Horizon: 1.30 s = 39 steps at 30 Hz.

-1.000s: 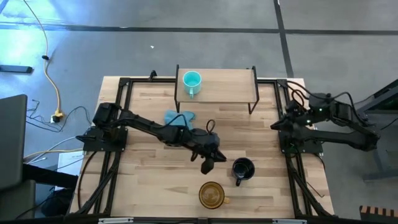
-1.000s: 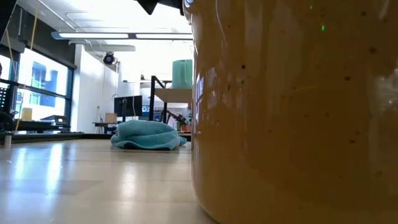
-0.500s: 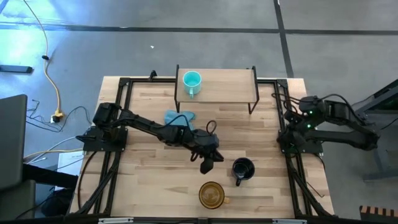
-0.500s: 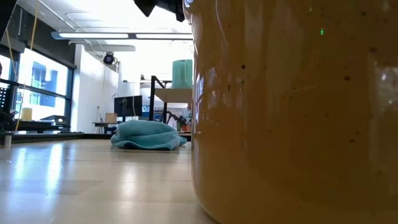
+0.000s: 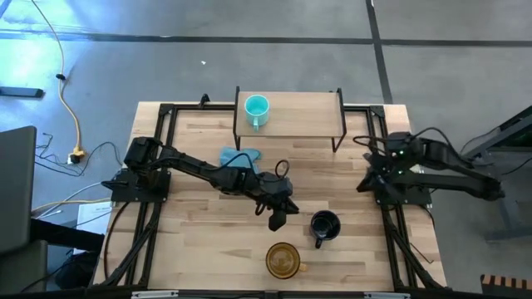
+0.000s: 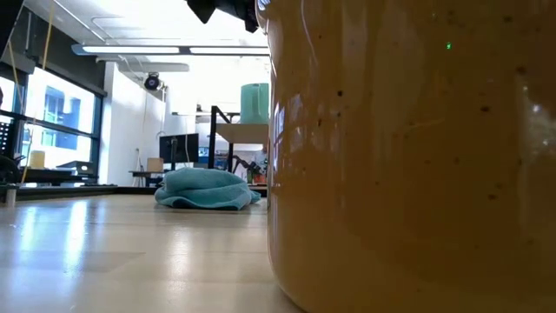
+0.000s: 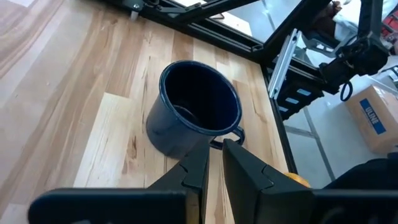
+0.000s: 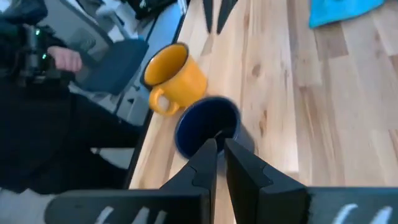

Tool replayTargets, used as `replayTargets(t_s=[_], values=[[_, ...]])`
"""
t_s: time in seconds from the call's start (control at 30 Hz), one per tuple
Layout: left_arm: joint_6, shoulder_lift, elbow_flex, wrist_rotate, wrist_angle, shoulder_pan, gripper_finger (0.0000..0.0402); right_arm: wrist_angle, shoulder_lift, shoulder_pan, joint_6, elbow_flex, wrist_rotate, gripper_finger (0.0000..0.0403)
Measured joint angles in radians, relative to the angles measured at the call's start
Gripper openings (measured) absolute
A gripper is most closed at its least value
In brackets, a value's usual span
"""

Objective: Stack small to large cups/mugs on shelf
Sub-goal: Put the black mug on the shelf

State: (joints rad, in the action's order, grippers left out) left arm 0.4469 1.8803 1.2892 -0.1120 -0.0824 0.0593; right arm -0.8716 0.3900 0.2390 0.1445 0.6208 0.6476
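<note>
Left gripper (image 5: 277,219) fingers (image 7: 198,168) are nearly together, holding nothing, just beside the black mug (image 5: 324,224) on the table; they should spread wider before closing on its rim. Right gripper's (image 8: 216,155) pinched shut, empty

Low view: large amber-brown glazed mug (image 6: 408,156), cut off by three edges (handle unseen); small black-legged light-wood shelf (image 6: 239,132) partly hidden behind it.
</note>
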Motion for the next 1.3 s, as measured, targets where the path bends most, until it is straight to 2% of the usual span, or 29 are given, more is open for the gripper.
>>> replayTargets(t_s=[0.13, 0.33, 0.73, 0.87, 1.07, 1.3], values=[[0.003, 0.000, 0.000, 0.002, 0.016, 0.008, 0.0037, 0.172, -0.032, 0.000, 0.017, -0.089, -0.022, 0.0024], [0.007, -0.001, 0.000, 0.000, 0.032, 0.009, 0.0037, 0.356, -0.075, -0.070, 0.014, -0.119, -0.185, 0.0024], [0.007, -0.001, 0.000, 0.000, 0.026, 0.006, 0.0037, 0.412, -0.081, -0.415, 0.083, -0.119, -0.588, 0.0024], [0.006, -0.001, 0.000, 0.014, 0.026, 0.006, 0.0037, 0.395, -0.075, -0.521, 0.138, -0.119, -0.687, 0.0024], [0.005, -0.001, 0.000, 0.019, 0.025, 0.006, 0.0037, 0.343, -0.007, -0.649, 0.307, -0.119, -0.711, 0.0024], [0.003, -0.001, 0.000, 0.019, 0.024, 0.006, 0.0037, 0.337, 0.145, -0.770, 0.510, -0.119, -0.697, 0.0024]])
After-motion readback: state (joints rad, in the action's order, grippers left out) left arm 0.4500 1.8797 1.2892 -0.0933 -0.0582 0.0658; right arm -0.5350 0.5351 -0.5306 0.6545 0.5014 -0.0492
